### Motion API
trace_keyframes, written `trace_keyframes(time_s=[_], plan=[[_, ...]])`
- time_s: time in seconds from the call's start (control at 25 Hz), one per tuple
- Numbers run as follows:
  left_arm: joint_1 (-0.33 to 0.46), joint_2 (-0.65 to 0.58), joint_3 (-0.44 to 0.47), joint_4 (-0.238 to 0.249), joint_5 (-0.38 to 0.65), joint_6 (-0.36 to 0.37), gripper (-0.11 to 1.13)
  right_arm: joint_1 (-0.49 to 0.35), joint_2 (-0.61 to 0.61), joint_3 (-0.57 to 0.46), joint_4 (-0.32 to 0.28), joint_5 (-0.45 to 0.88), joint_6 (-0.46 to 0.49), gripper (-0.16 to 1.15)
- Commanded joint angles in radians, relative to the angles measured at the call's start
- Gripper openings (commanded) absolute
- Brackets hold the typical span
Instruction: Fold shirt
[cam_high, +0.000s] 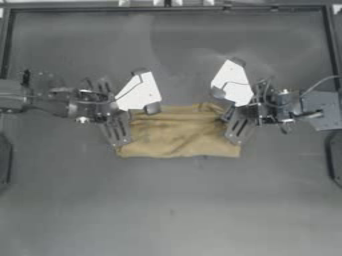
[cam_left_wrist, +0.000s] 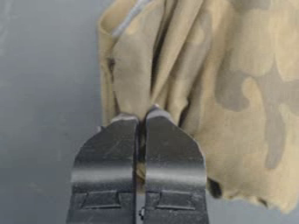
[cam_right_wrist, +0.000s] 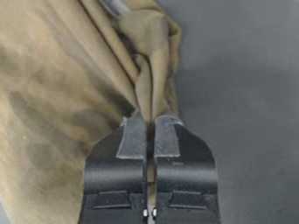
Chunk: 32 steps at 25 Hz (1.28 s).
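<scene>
A: Our left gripper and right gripper are each pressed together on a bunched edge of the shirt, one per side.

B: Matched pinches, we judge, to carry a fold evenly. The shirt lies mid-table. We see no containers.

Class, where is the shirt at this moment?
In the top view the shirt lies bunched at the table's middle, pinched at its sides between the left gripper and right gripper.
</scene>
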Motion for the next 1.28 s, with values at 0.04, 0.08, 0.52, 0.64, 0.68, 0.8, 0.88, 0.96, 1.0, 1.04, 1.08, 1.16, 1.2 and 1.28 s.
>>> trace_keyframes(time_s=[0.04, 0.08, 0.52, 0.64, 0.68, 0.8, 0.88, 0.96, 1.0, 1.04, 1.08, 1.16, 1.2, 1.28], plan=[[0.011, -0.014, -0.003, -0.026, -0.006, 0.003, 0.13, -0.015, -0.011, 0.002, -0.003, 0.009, -0.002, 0.05], [0.011, -0.011, -0.003, -0.035, -0.009, 0.003, 0.18, -0.015, -0.009, 0.002, -0.005, 0.009, -0.002, 0.06], [0.014, -0.044, -0.040, -0.048, -0.011, 0.005, 0.63, -0.025, -0.017, -0.026, 0.025, -0.014, -0.002, 0.92], [0.015, -0.080, -0.057, -0.037, -0.011, 0.015, 0.64, -0.025, -0.043, -0.043, 0.031, -0.008, -0.002, 1.05], [0.015, -0.097, -0.061, -0.037, -0.011, 0.023, 0.64, -0.025, -0.055, -0.048, 0.034, -0.006, -0.002, 1.03], [0.025, -0.127, -0.061, -0.037, -0.011, 0.037, 0.64, -0.025, -0.098, -0.061, 0.040, -0.006, -0.002, 1.00], [0.026, -0.146, -0.061, -0.037, -0.015, 0.038, 0.67, -0.025, -0.121, -0.064, 0.055, -0.005, -0.002, 1.00], [0.028, -0.166, -0.058, -0.037, -0.041, 0.040, 0.73, -0.025, -0.141, -0.066, 0.087, -0.005, -0.002, 1.00], [0.031, -0.173, -0.054, -0.038, -0.060, 0.041, 0.77, -0.025, -0.147, -0.066, 0.106, -0.005, -0.003, 1.00], [0.034, -0.179, -0.049, -0.038, -0.074, 0.041, 0.82, -0.025, -0.153, -0.064, 0.123, -0.003, -0.003, 1.00], [0.035, -0.186, -0.048, -0.040, -0.086, 0.040, 0.86, -0.025, -0.160, -0.064, 0.133, -0.005, -0.003, 1.00], [0.037, -0.198, -0.044, -0.040, -0.106, 0.040, 0.92, -0.023, -0.172, -0.060, 0.149, -0.003, -0.003, 1.00], [0.037, -0.204, -0.043, -0.040, -0.110, 0.040, 0.94, -0.023, -0.179, -0.058, 0.158, -0.003, -0.003, 1.00], [0.035, -0.218, -0.043, -0.040, -0.127, 0.040, 0.95, -0.023, -0.196, -0.054, 0.187, -0.002, -0.003, 1.00]])
